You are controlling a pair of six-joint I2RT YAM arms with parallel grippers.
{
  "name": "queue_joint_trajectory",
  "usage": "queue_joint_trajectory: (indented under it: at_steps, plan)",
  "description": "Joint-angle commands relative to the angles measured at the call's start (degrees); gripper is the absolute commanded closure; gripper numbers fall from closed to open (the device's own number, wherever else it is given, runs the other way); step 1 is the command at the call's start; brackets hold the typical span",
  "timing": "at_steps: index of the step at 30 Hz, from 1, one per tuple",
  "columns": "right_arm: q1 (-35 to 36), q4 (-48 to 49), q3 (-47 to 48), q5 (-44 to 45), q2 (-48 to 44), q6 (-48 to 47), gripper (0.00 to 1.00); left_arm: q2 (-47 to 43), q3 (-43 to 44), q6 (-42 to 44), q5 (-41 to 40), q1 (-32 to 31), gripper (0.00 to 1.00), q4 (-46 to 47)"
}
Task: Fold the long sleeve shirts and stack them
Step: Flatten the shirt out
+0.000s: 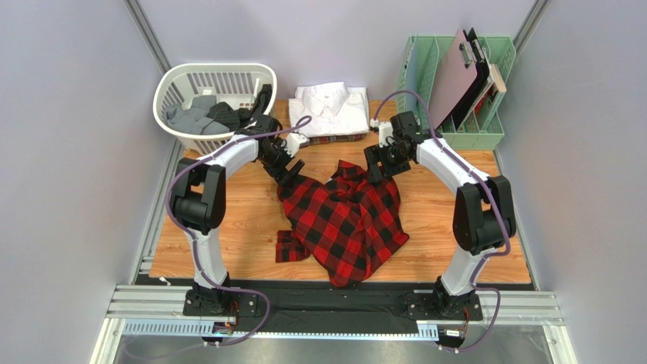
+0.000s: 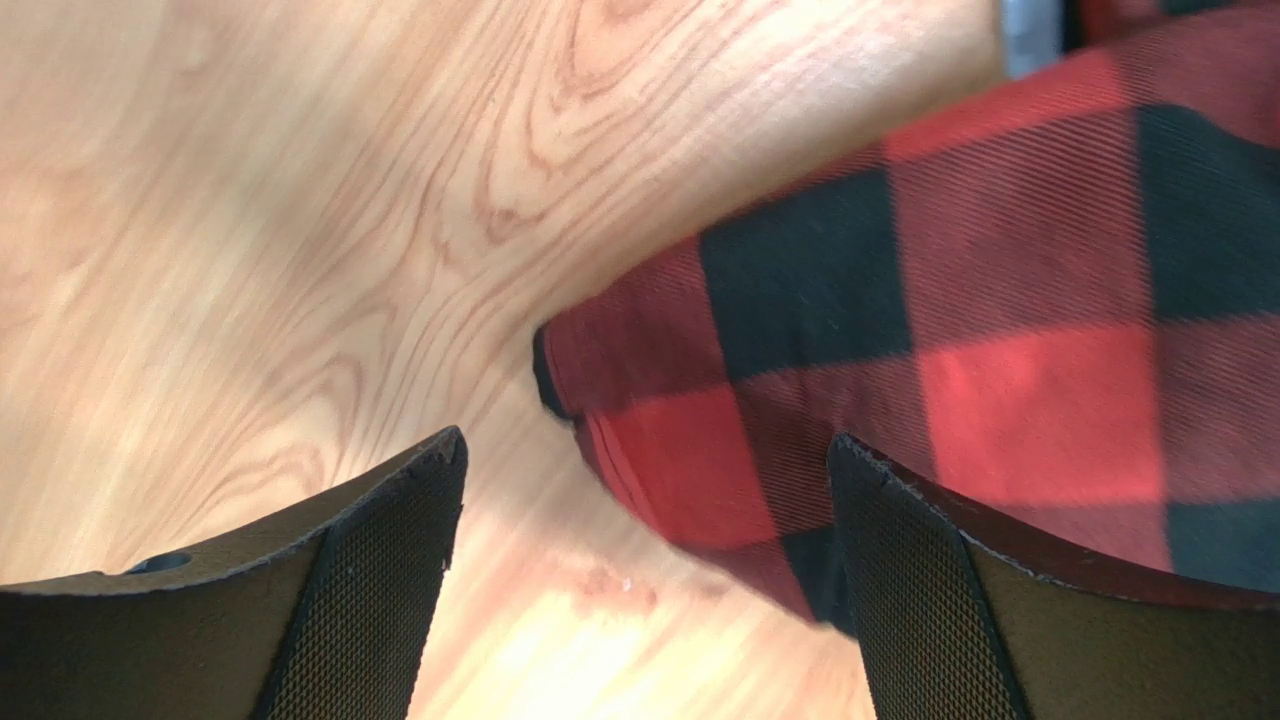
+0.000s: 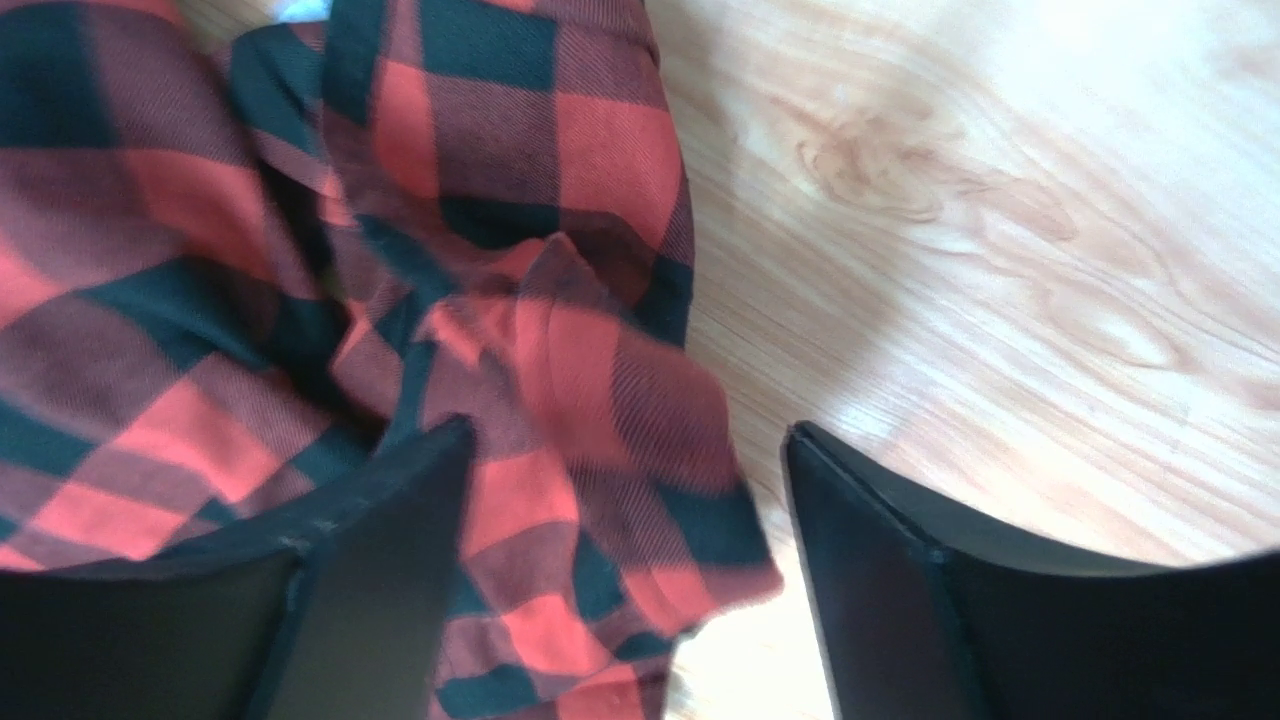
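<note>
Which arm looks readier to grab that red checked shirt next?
Probably the right. A bunched fold of the red checked shirt lies inside the open right gripper; the left gripper, also open, straddles only a flat corner and bare table.

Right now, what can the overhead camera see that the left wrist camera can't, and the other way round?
Only overhead: the left arm and right arm, the whole rumpled flannel shirt, a folded white shirt behind it, a white basket holding dark clothes, and a green rack.
Only the left wrist: a close look at the left gripper, open, with one shirt corner lying between its fingers, not pinched.
Both: the red-and-black check and the wooden table.
</note>
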Motion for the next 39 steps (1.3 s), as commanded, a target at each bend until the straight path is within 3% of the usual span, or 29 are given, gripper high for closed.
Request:
queue_joint_trajectory:
  at_steps: [1,3,4,6,7,8,14,20,21,22,23,24,25,26,29,34,39]
  plan:
    - [-0.1,-0.2,0.1,-1.8,2.6,-0.2,0.35,3.9,5.0,-0.6,2.2,-0.1,0.12,-3.9]
    - [-0.4,-0.9,-0.8,-1.9,2.0,-0.3,0.50,5.3,6.3,0.2,4.9,0.0,0.28,-7.7]
    - [-0.4,-1.6,-0.8,-1.9,1.6,-0.7,0.55,5.5,6.9,0.4,5.5,0.0,0.56,-9.0]
    - [-1.2,-3.5,-0.8,-2.2,-0.2,-1.2,0.72,4.0,7.8,1.3,6.5,0.4,0.80,-11.8]
    - [-1.7,-4.0,-0.8,-2.0,-0.9,-1.4,0.80,2.8,7.9,1.3,6.5,0.6,0.97,-12.3]
    - [-2.9,-4.6,-0.8,-1.3,-2.5,-1.7,0.99,-0.4,8.1,0.6,6.3,1.7,1.00,-11.9]
    - [-10.0,-7.8,-2.6,2.3,-8.4,-3.0,1.00,-8.9,13.6,-1.5,1.8,7.7,1.00,-12.4]
    - [-13.0,-9.1,-7.5,1.9,-13.1,-3.8,1.00,-13.7,8.9,-1.1,-9.4,10.4,1.00,-10.1]
    - [-13.0,-9.2,-8.2,1.7,-13.5,-3.5,1.00,-14.4,6.5,-0.3,-9.3,10.5,0.88,-10.3]
    - [-13.1,-9.5,-8.6,1.6,-13.6,-3.5,0.97,-16.2,5.2,0.4,-7.9,10.5,0.55,-10.7]
    - [-13.0,-9.9,-8.9,1.0,-13.6,-3.8,0.79,-17.6,1.8,1.3,-6.2,10.5,0.43,-10.9]
    - [-13.0,-11.5,-9.0,0.8,-13.5,-4.7,0.68,-19.2,0.0,2.7,-1.8,10.5,0.33,-11.2]
    - [-13.0,-12.4,-8.9,0.7,-14.1,-5.3,0.56,-22.9,-1.9,6.6,1.2,10.5,0.09,-13.0]
    - [-13.0,-13.3,-9.2,0.0,-14.9,-6.3,0.41,-24.8,-3.9,8.3,3.2,10.2,0.07,-13.3]
    - [-12.9,-15.1,-10.3,-0.6,-20.0,-9.9,0.26,-31.3,-12.4,13.8,6.2,10.1,0.06,-15.5]
    - [-8.4,-15.1,-14.6,-5.2,-28.9,-14.2,0.23,-35.1,-17.5,19.3,12.7,10.2,0.09,-22.7]
    - [9.4,-4.0,-21.7,-4.3,-31.5,-13.3,0.23,-36.4,-20.9,22.9,19.5,10.9,0.12,-24.1]
